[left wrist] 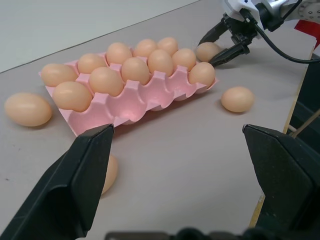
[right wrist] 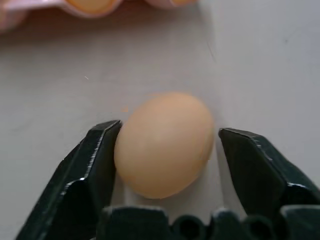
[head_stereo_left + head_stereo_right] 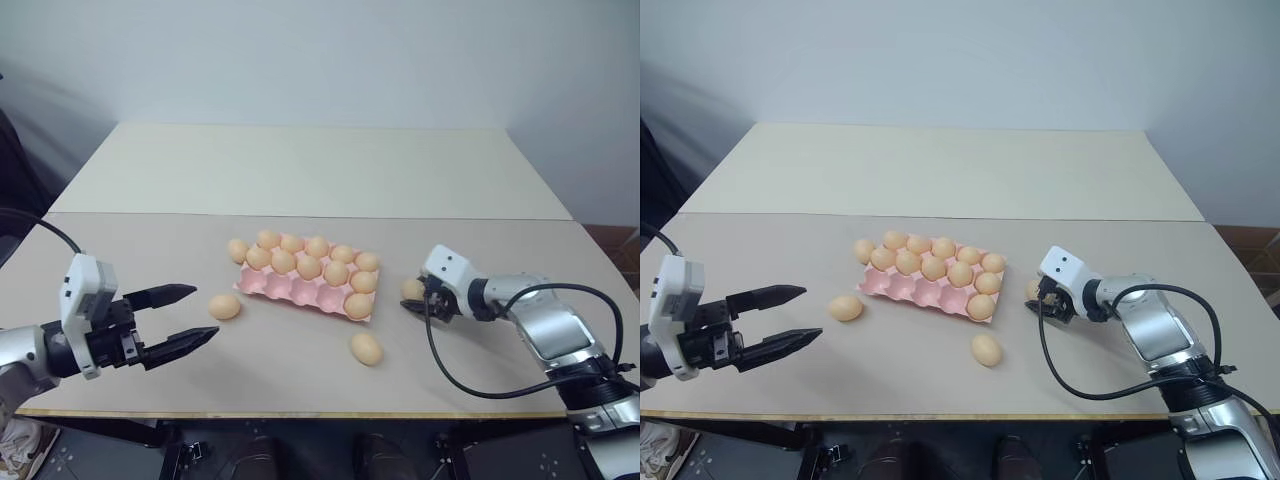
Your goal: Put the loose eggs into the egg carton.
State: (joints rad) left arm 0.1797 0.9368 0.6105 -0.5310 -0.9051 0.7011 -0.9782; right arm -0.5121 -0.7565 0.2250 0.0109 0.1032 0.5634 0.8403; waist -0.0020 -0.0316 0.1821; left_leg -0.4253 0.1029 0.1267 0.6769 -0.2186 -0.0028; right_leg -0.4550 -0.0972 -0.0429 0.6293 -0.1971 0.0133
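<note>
Pale worktop [image 3: 300,180] carrying everything. Pink egg carton [image 3: 290,290] at centre, far cups filled, near row empty. Left claw [image 3: 180,318] spread wide, hovering apart from the left egg [image 3: 224,306]. Right claw [image 2: 167,137] straddling the right egg [image 2: 162,142] just right of the carton: one finger touching, the other a sliver off, not yet clamped. Another egg [image 3: 366,348] near the front edge. Light, smooth, brittle; best gripped gently across the widest middle.

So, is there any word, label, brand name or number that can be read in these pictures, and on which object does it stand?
None can be read.
Pink moulded egg carton: no print visible.
Pale orange-tan eggs, such as the loose one: no stamp visible.
Beige table: plain.
</note>
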